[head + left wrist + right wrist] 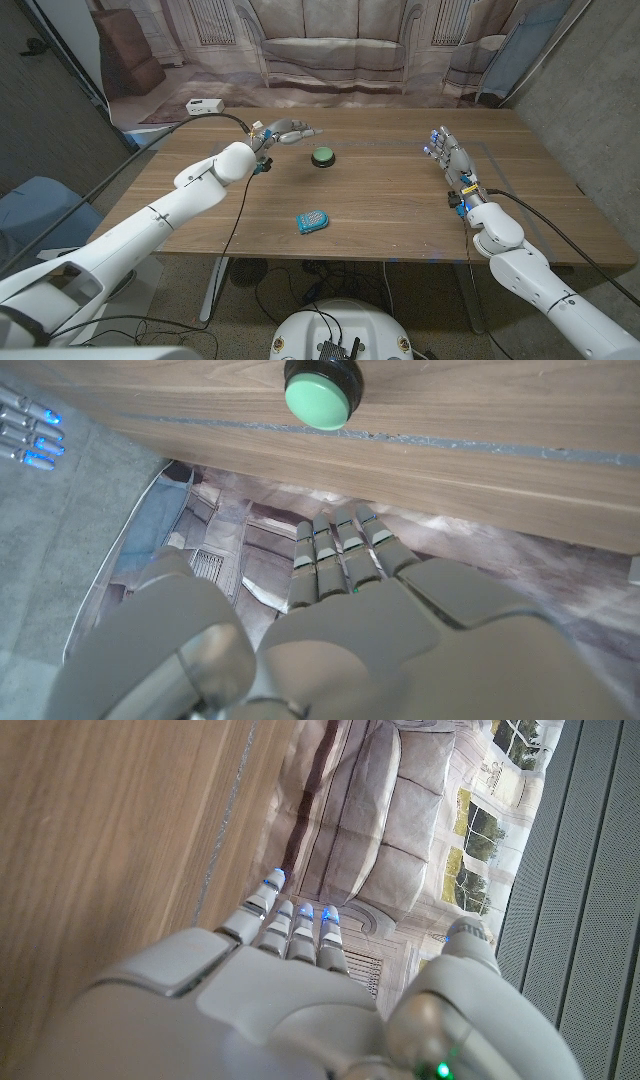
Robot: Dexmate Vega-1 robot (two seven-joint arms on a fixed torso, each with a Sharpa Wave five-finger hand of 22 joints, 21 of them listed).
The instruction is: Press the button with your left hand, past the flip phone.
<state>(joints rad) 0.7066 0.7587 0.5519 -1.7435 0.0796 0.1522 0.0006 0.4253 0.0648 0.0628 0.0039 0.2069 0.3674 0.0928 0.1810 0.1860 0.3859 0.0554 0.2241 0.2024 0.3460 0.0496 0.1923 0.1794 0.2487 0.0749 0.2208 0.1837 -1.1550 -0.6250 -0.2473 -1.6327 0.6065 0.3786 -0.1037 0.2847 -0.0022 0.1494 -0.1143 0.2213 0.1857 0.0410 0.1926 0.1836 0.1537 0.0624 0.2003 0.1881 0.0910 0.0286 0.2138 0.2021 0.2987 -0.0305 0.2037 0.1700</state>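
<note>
One button [322, 156] — green dome; black base

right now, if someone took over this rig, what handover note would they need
Left hand: open, holding nothing, up over the table's far side, left of the green button and not touching it.
Right hand: open, idle near the right edge, holding nothing.
Blue flip phone: on the table nearer the robot than the button.
Done: the left hand is out beyond the phone.
Left: bring it over the button and press down.
</note>
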